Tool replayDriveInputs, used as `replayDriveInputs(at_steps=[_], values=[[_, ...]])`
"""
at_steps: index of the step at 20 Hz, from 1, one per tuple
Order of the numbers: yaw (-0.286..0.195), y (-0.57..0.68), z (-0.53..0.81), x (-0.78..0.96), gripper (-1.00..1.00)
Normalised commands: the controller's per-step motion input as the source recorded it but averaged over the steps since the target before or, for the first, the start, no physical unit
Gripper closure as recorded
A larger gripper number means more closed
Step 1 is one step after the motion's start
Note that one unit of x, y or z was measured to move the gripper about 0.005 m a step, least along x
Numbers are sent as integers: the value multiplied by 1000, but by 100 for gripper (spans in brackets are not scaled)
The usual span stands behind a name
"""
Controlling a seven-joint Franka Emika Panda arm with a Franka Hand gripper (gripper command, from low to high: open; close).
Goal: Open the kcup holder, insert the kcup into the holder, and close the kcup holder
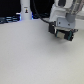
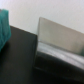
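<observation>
Black kcup holder (image 1: 63, 36), rigid, probably heavy: grip grey panel (image 2: 60, 37) edge, two o'clock; my tool's (image 1: 60, 31) opening unreadable.

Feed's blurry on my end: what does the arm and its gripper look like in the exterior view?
The arm is white with rounded casings. A dark cable loops beside it. Below sits a grey-white gripper body at the dark, boxy kcup holder. The fingers are too blurred to make out, and no markings are legible.

No text, label, brand, number or sign can be read in either view.
</observation>
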Motion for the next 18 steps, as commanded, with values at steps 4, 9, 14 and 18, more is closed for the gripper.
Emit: replayDriveInputs(at_steps=[4,9,14,18], values=[[33,675,8,-655,-100],[22,676,0,-724,-100],[4,658,-1,-850,-100],[3,616,-6,-966,-100]])
